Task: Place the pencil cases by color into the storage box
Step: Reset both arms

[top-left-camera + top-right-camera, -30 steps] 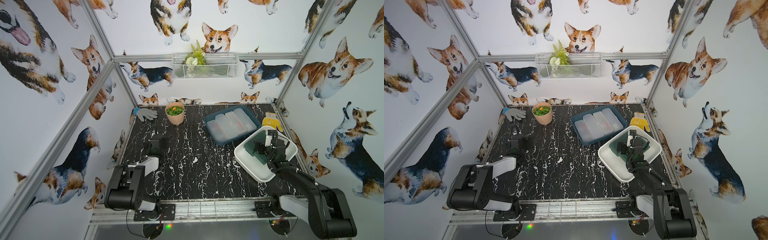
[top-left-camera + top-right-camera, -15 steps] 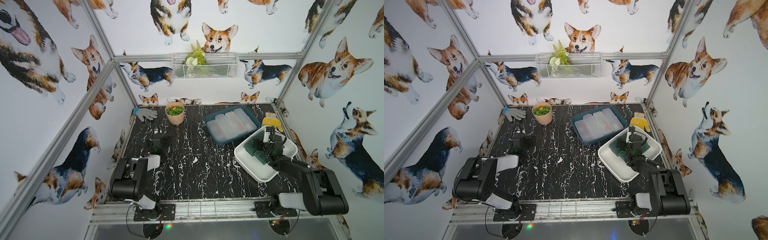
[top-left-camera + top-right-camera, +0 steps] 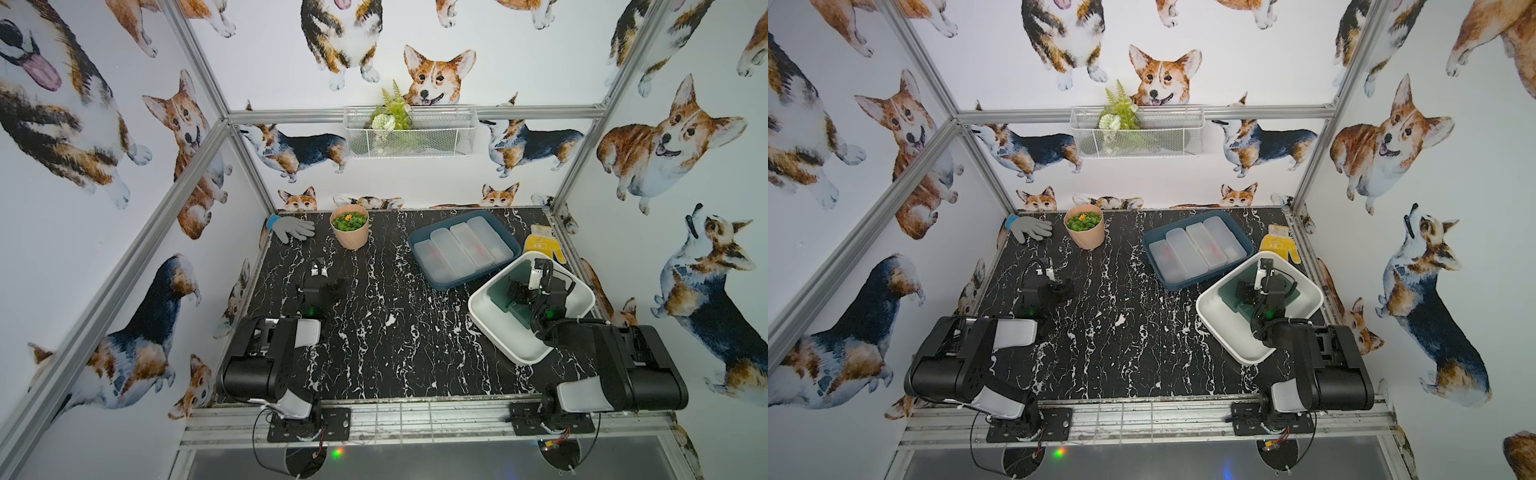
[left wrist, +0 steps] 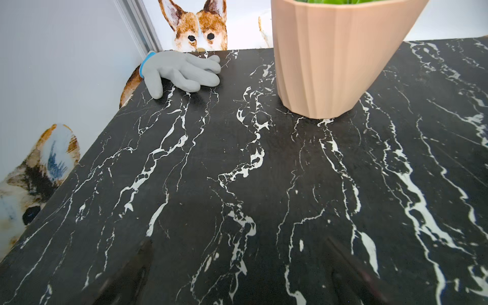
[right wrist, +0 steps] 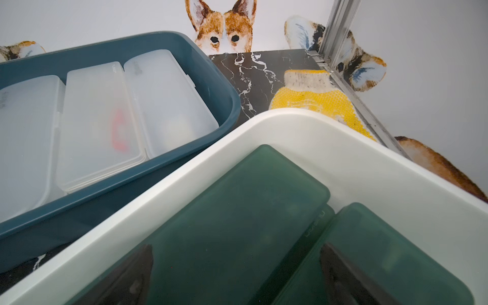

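Observation:
Several frosted white pencil cases (image 3: 461, 247) lie side by side in the dark blue storage box (image 3: 444, 283) at the back right. In front of it, dark green pencil cases (image 5: 237, 211) lie in a white storage box (image 3: 498, 332). My right gripper (image 5: 237, 269) hangs open just above the green cases, touching none, and shows in both top views (image 3: 519, 291) (image 3: 1246, 293). Over bare black marble at the left, my left gripper (image 4: 241, 266) is open and holds nothing (image 3: 328, 289).
A grey glove (image 3: 291, 227) and a peach pot of green plants (image 3: 350, 227) stand at the back left. A yellow glove (image 3: 540, 247) lies behind the white box, by the right frame post. A wire basket (image 3: 409, 133) hangs on the back wall.
Both arms have folded back toward their bases while the grippers stay almost where they were. Both grippers stay open.

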You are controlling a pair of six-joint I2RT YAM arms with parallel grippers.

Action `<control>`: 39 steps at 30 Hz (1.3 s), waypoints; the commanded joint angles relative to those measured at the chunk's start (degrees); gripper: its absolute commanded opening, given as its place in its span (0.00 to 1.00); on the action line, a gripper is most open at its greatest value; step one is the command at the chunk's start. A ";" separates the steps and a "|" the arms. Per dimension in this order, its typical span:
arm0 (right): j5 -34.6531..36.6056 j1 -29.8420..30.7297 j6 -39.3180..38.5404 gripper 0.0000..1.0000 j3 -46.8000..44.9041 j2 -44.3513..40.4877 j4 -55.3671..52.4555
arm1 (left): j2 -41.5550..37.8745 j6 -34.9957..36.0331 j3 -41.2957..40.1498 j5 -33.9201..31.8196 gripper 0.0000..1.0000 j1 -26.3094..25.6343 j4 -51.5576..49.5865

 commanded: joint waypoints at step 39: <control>-2.73 -1.29 0.37 1.00 -0.51 2.68 6.76 | 1.38 1.37 -2.00 0.85 1.00 0.00 9.04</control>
